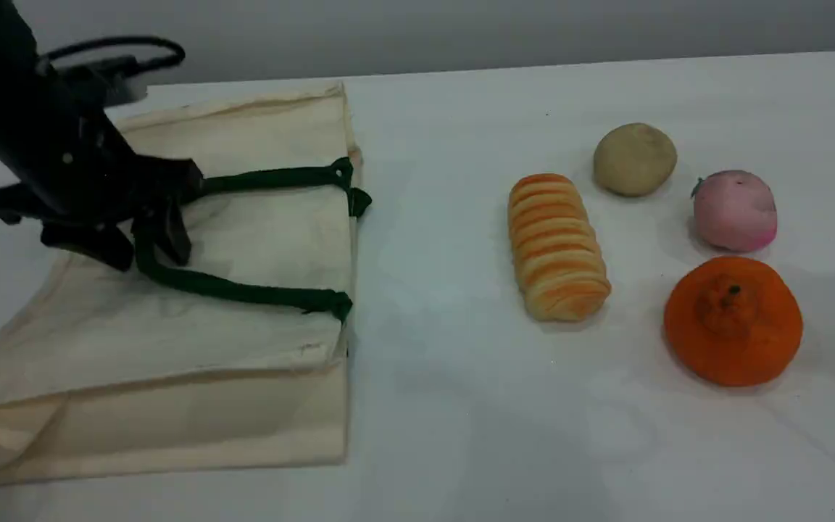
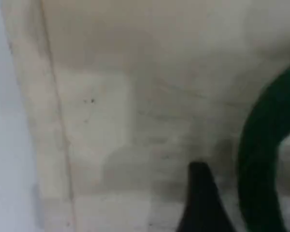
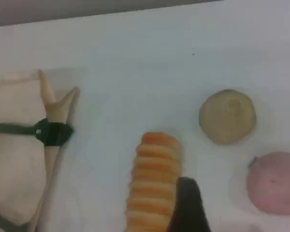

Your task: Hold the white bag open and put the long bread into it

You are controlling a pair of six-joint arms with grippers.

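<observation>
Green strap handle (image 1: 236,290) lies between left jaws.

Cloth, crust and matt surfaces

The white bag (image 1: 171,348) is creased, matt woven cloth with green webbing handles (image 1: 243,290); the long bread (image 1: 557,246) looks ridged and faintly glossy; the bench (image 1: 461,435) is smooth and white; the left tool (image 1: 146,250) is matt black.

no legible text, label, brand, number or sign appears on any surface in the three views, including the white bag (image 1: 243,217) beside the left claw (image 1: 149,250).
</observation>
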